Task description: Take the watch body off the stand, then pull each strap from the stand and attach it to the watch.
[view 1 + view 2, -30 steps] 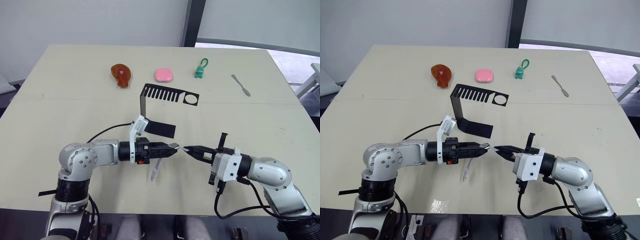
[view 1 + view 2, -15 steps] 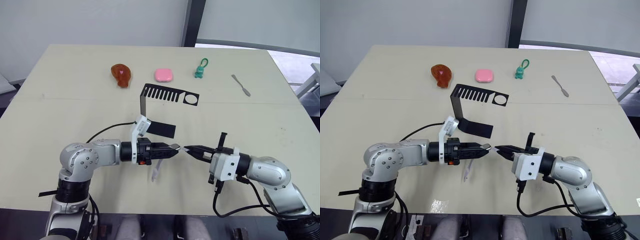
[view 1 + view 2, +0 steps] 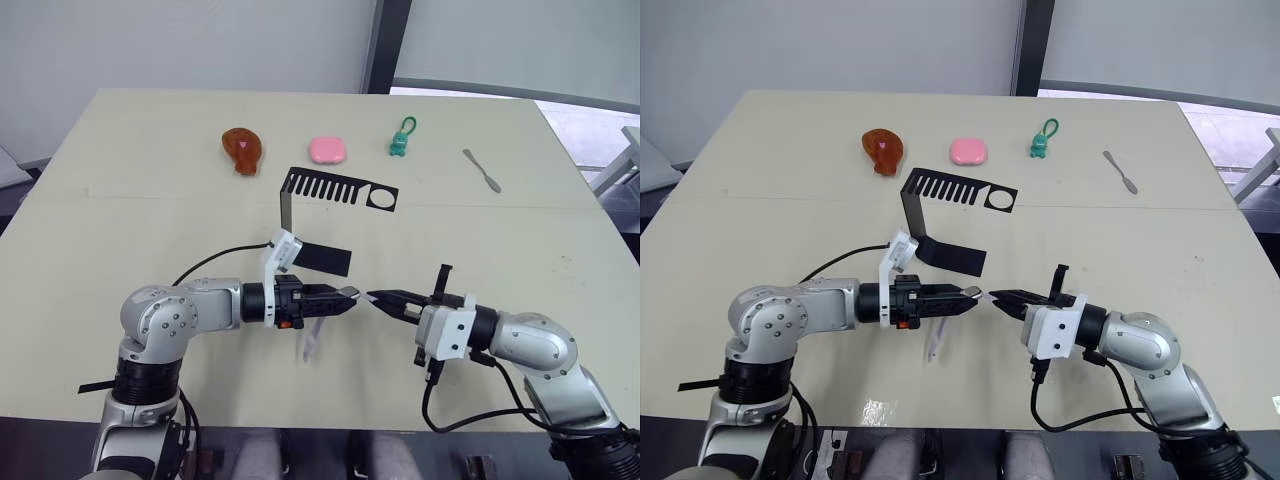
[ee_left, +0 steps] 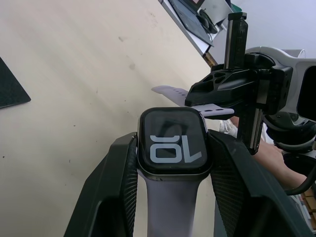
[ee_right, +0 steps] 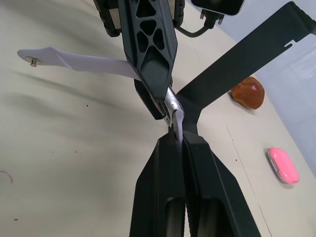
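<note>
2 grippers meet tip to tip in front of the stand (image 3: 320,205). My left gripper (image 3: 345,297) clamps the watch body (image 4: 172,142), 1 strap (image 3: 311,342) hanging below it. My right gripper (image 3: 378,298) pinches the second strap (image 5: 177,117), apparently touching the watch's edge; I can't confirm engagement.

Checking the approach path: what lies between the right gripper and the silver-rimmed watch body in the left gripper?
Only the pale strap pinched by the right gripper, reaching the watch body; seen in both wrist views.
</note>
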